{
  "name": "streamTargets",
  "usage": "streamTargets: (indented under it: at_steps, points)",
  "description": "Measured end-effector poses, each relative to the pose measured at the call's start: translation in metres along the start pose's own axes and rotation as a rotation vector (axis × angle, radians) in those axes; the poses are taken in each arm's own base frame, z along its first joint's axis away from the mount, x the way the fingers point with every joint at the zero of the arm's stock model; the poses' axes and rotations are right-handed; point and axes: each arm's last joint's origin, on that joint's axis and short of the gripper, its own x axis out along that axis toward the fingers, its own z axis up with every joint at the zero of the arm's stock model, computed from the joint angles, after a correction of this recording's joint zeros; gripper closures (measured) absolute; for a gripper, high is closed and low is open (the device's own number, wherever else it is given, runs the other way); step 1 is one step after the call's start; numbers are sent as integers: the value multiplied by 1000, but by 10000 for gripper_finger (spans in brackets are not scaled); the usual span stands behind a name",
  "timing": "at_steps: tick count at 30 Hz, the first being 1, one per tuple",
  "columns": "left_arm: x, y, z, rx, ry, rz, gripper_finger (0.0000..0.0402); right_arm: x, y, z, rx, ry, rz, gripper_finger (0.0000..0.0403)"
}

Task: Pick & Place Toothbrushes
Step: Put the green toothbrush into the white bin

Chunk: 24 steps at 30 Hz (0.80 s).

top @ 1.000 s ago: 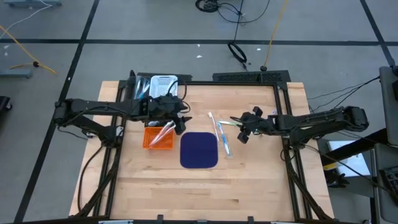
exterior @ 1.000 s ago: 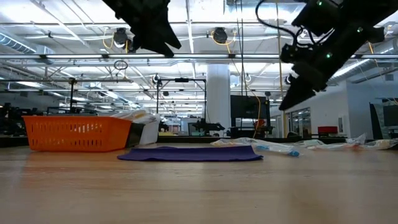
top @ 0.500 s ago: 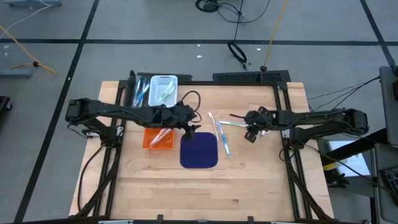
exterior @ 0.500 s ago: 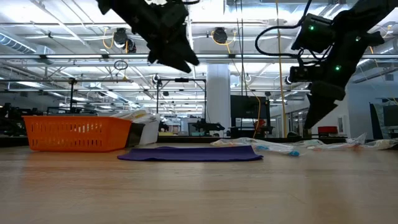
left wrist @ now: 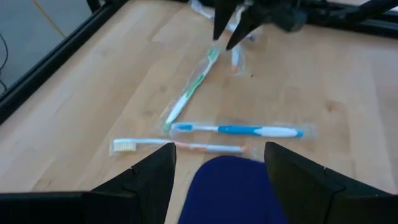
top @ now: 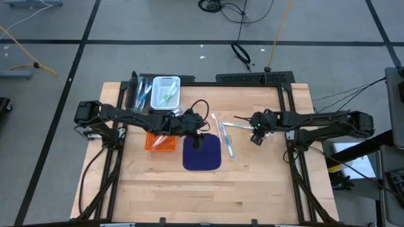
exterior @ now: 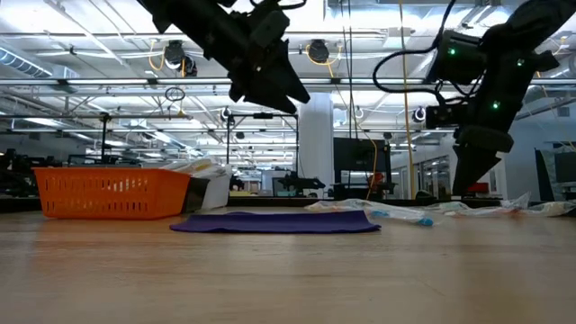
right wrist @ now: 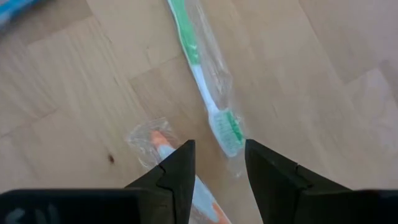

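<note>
High view: wooden counter [top: 252, 183], centre frame; orange basket [top: 161, 140] at left and white basket [top: 166, 92] at upper left, dark blue mat [top: 202, 152] at centre. Loose toothbrushes [top: 226, 140] lie just right of the mat, long axes running mostly up-frame, one green one [top: 238, 124] lying crosswise toward the right arm. Left gripper [top: 197, 133] hangs over the mat's upper edge; right gripper [top: 257, 133] hangs just right of the green brush, the nearer arm to it. Low view: both grippers are clear of the counter, the right one pointing downward at right of frame. Left wrist view: left gripper [left wrist: 217, 163] spread wide, empty; blue toothbrush [left wrist: 236, 130] and pink toothbrush [left wrist: 177, 147] lie crosswise just ahead of it. Right wrist view: right gripper [right wrist: 217, 163] parted, empty; the green brush's bristle end sits directly between its fingers, shaft running away up-frame.
</note>
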Motion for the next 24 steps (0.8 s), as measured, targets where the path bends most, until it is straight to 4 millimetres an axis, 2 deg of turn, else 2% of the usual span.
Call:
streamTargets:
  at_steps: [14,17,21,24]
  points:
    - [-1,-7,4,16,-56,-26,158,24,-1,-25,-13,-33,4,282]
    - [-1,-7,4,13,-56,-26,158,25,-1,-26,-13,-29,4,312]
    - [-1,-7,4,13,-56,-26,158,25,-1,-27,-14,-26,4,384]
    - [-1,-7,4,12,-56,-26,158,25,-1,-26,7,-30,5,395]
